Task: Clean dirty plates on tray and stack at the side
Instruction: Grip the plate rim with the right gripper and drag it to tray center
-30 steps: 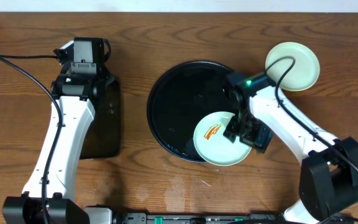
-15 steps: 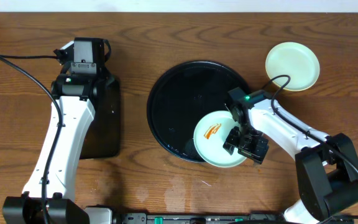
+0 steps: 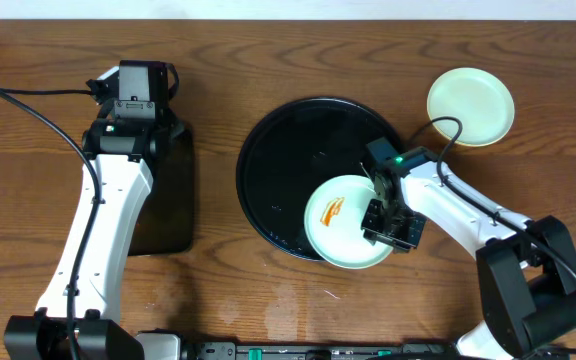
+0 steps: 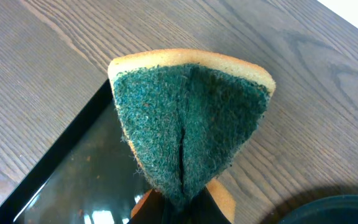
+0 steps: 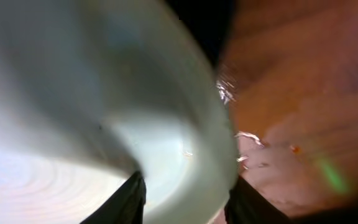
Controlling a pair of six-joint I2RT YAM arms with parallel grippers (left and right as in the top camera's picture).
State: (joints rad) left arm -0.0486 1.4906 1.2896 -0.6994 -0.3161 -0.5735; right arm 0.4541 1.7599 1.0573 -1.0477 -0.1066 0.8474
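Observation:
A pale mint-blue plate [image 3: 340, 222] with an orange smear [image 3: 332, 209] lies tilted over the front right rim of the round black tray [image 3: 283, 165]. My right gripper [image 3: 388, 222] is closing on the plate's right edge. In the right wrist view the plate [image 5: 104, 93] fills the left, and its rim runs between my two fingers [image 5: 182, 193]. A pale yellow plate [image 3: 471, 106] lies on the table at the back right. A third plate is not in view. My left gripper [image 4: 179, 202] is shut on a green sponge [image 4: 188, 130] with a yellow back.
A smaller rectangular black tray [image 3: 168, 200] lies at the left under my left arm; it also shows in the left wrist view [image 4: 73, 180]. A cable runs across the table at the far left. The round tray's rim [image 4: 334, 208] shows at the lower right of the left wrist view.
My right gripper has drawn in from the plate's outer right side onto its edge, and the smeared plate has shifted a little left and tilted. The left arm has not moved.

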